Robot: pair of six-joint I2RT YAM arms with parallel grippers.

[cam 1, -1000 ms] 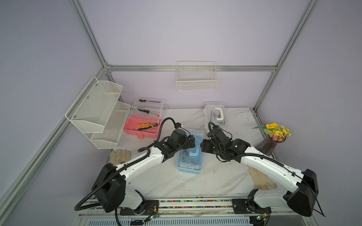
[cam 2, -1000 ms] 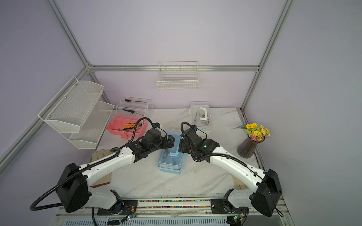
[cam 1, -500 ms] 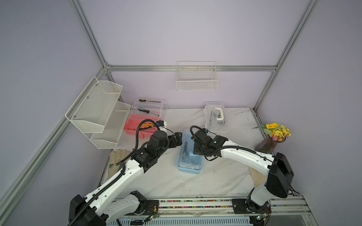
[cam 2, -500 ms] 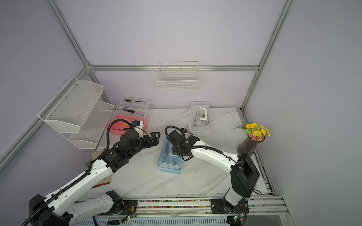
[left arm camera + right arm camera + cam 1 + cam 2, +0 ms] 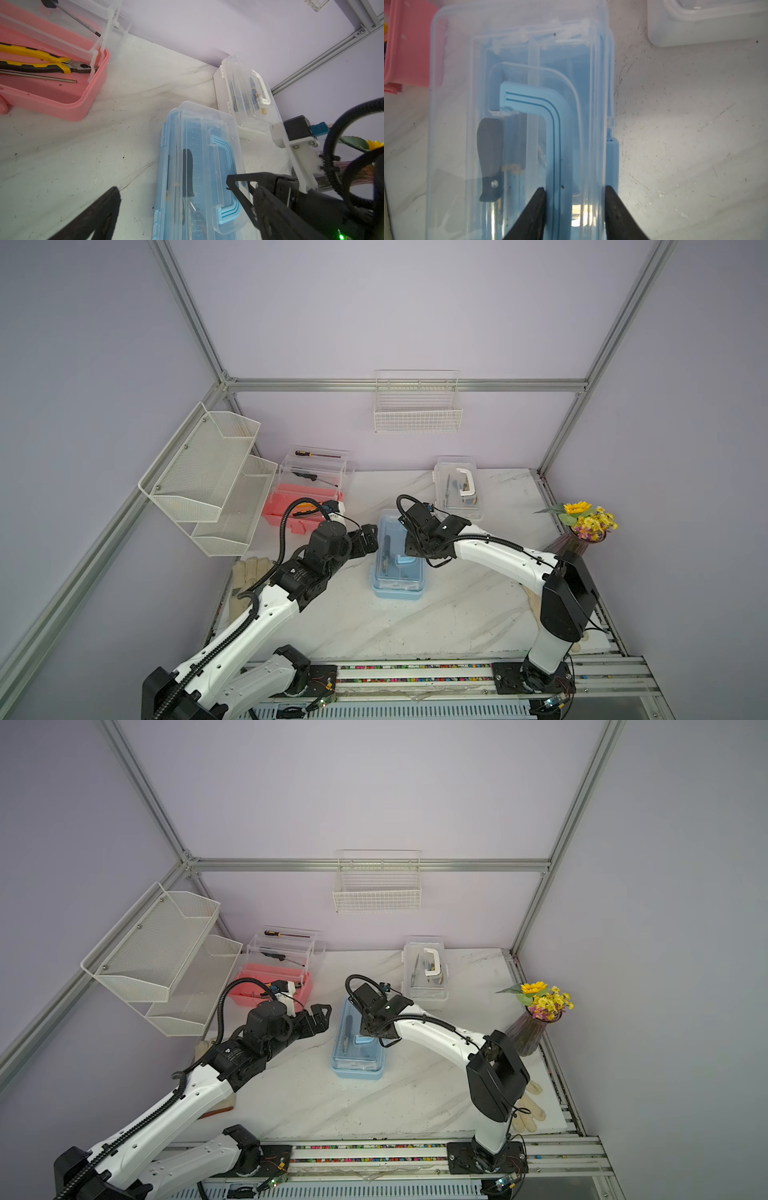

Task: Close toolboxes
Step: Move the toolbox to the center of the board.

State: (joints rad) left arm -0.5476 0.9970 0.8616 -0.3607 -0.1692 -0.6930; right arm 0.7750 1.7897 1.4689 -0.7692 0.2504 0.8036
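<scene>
Blue toolbox (image 5: 398, 578): lid down, beneath right end effector (image 5: 574, 188), jaws straddling its handle (image 5: 553, 135), probably to move the box by it; grip cannot be told. Left end effector (image 5: 172, 184): released, alongside. Pink toolbox (image 5: 286, 495): beyond it, lid up, awaiting closing.

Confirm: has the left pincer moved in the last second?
Yes. The left pincer was over the blue toolbox; now it sits off the box, beside its edge on the pink toolbox side, jaws wide open.
</scene>
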